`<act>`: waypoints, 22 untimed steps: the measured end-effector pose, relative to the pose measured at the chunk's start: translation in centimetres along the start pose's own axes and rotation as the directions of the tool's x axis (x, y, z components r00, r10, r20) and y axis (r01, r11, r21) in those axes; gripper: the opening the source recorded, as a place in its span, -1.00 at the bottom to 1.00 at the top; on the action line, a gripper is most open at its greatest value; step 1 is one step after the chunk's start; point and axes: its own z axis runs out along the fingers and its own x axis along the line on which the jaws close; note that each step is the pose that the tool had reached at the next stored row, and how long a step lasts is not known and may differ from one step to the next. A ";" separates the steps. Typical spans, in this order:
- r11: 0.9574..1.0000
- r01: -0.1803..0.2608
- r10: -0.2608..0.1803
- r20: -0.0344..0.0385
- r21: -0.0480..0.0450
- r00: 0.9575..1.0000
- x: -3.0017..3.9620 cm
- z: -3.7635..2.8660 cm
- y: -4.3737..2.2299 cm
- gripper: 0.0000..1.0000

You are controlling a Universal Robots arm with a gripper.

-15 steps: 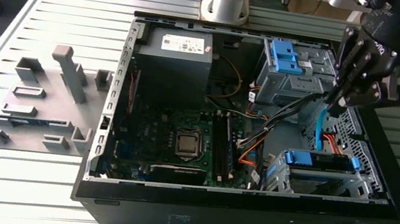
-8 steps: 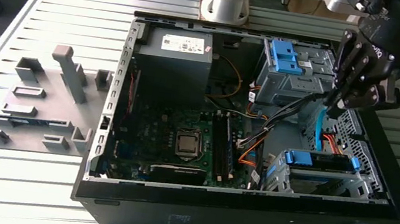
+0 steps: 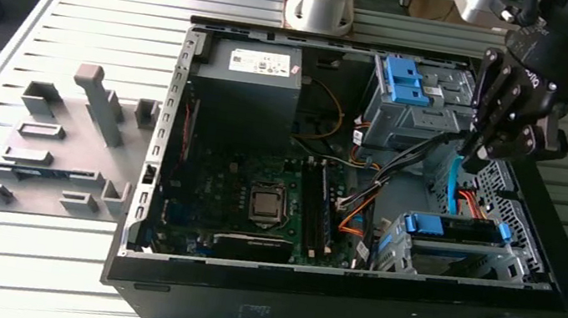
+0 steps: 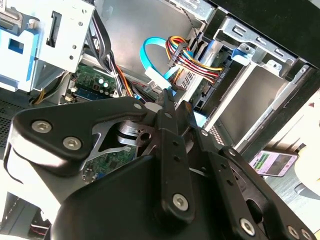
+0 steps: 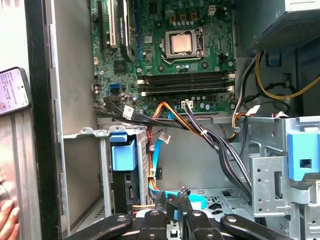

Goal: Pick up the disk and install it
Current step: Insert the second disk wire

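1. Slatted metal table (image 3: 33,257): pale grey, and it carries everything. At the exterior view's left stands a grey fixture block (image 3: 60,151) with upright posts and slots, well apart from the work.
2. Open computer case (image 3: 354,292): black, lying on its side with the interior exposed. The arm's silver base (image 3: 319,0) is just behind the case.
3. Power supply (image 3: 244,90): a large black box inside the case with a small white sticker (image 3: 262,62). The print is too small to read.
4. Motherboard (image 3: 245,195): green, with a silver processor in its socket (image 3: 267,203) and memory slots beside it.
5. Upper drive cage: holds a bare blue plastic bracket (image 3: 403,80) with no drive in it.
6. Gripper (image 3: 476,158): black, pointing down into the case between the two drive cages. In both wrist views the fingertips (image 5: 175,200) sit pressed together with nothing between them. A light blue flat cable (image 4: 152,60) and a multicoloured wire bundle (image 4: 195,60) lie near the tips. I cannot tell whether they touch.
7. Disk (image 3: 451,250): silver, with a blue rail on top. It is seated in the lower metal cage at the case's front corner, on the exterior view's right, apart from the gripper.
8. First wrist view: a phone (image 5: 12,90) rests outside the case wall and a person's hand (image 5: 7,215) is at the edge. The screen text is unreadable.
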 end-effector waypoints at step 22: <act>1.000 0.000 0.000 0.005 -0.001 1.000 -0.18 -1.25 -0.01 -0.52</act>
